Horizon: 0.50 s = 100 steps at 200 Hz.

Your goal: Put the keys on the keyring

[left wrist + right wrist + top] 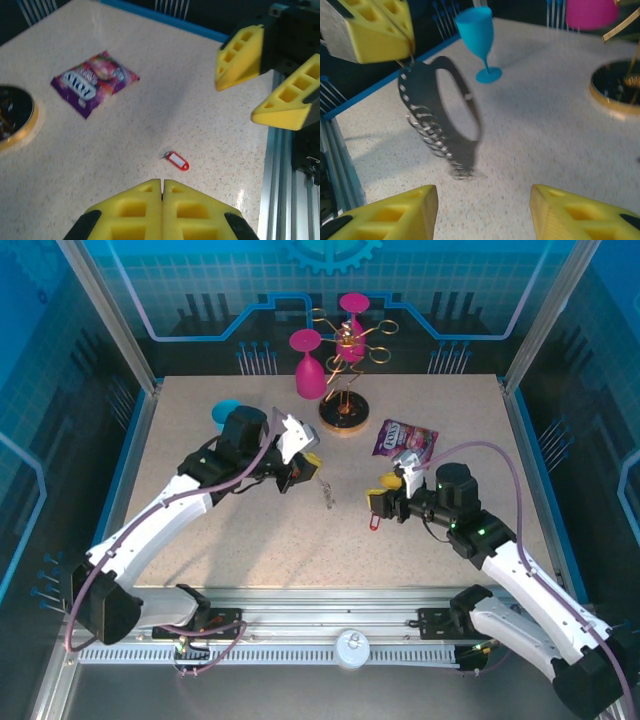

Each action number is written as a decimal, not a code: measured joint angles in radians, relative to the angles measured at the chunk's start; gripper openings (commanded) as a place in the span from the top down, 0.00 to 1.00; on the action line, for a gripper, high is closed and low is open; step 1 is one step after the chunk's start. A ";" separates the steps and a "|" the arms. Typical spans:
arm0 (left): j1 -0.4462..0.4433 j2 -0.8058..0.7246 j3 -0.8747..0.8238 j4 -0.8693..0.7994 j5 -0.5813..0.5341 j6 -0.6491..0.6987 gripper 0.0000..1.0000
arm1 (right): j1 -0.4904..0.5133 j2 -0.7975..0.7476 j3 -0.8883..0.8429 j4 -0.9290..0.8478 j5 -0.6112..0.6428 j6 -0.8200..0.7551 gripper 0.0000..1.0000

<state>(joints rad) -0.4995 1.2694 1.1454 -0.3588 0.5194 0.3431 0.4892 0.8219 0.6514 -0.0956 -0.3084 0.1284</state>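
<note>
speckled beige desk (200, 570) inside a blue-walled cell, with both arms reaching in from the near edge. the left gripper (308, 468) has its yellow fingers (135, 210) pressed together, clamped on the top of the keyring (471, 112). the dark grey oval hangs below it, above the desk, with a string of small silver rings trailing down 1 side. the right gripper (383, 492) is spread wide, its 2 fingers (395, 215) well apart and holding nothing.

the keys (177, 161), a tiny red tag with a bit of silver metal at 1 end, lie flat on the desk. in the top view they sit just near of the right gripper.

the right wrist view gives the clamp on the keyring plainly, while the left wrist view has the closed fingers and the red tag on the desk beyond them. from above the keyring is only a small grey streak between the grippers.

a purple snack packet (405, 440) lies right of centre; its lettering is white.
</note>
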 measured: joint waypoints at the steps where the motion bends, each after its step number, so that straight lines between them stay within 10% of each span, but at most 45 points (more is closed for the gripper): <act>1: 0.000 -0.003 -0.005 0.007 0.005 0.002 1.00 | 0.001 0.000 0.000 0.003 -0.001 -0.002 0.50; 100: -0.001 -0.085 -0.250 0.508 0.267 0.043 1.00 | 0.035 0.092 -0.033 0.404 -0.228 -0.174 0.69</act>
<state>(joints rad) -0.5003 1.1843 0.8951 0.1493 0.7868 0.3866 0.5247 0.9138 0.6186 0.3080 -0.5362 -0.0456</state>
